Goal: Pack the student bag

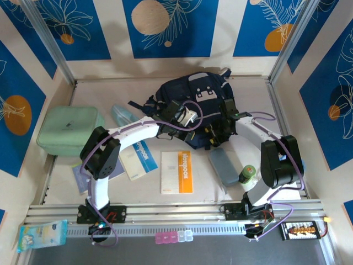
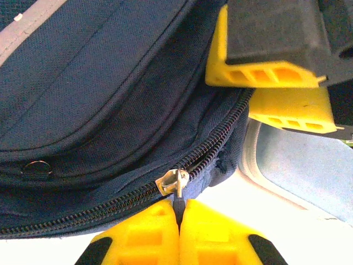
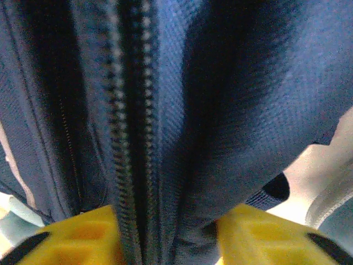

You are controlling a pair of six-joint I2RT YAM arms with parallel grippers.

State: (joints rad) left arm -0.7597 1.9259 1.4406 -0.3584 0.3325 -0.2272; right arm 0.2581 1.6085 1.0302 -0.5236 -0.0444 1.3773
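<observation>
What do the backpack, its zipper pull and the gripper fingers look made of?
The backpack: woven synthetic fabric, probably nylon or polyester; matte, visible weave. The zipper pull: silvery, shiny, likely metal. The fingers: yellow hard plastic with moulded hollows.

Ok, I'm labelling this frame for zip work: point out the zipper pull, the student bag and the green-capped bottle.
zipper pull (image 2: 177, 189): left wrist view, metal tab below the slider.
student bag (image 1: 204, 93): top external view, front pocket's white patch.
green-capped bottle (image 1: 249, 171): top external view, its cap.

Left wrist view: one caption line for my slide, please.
Left hand pinches the zipper pull of the student bag; right hand clamps its fabric.
</observation>
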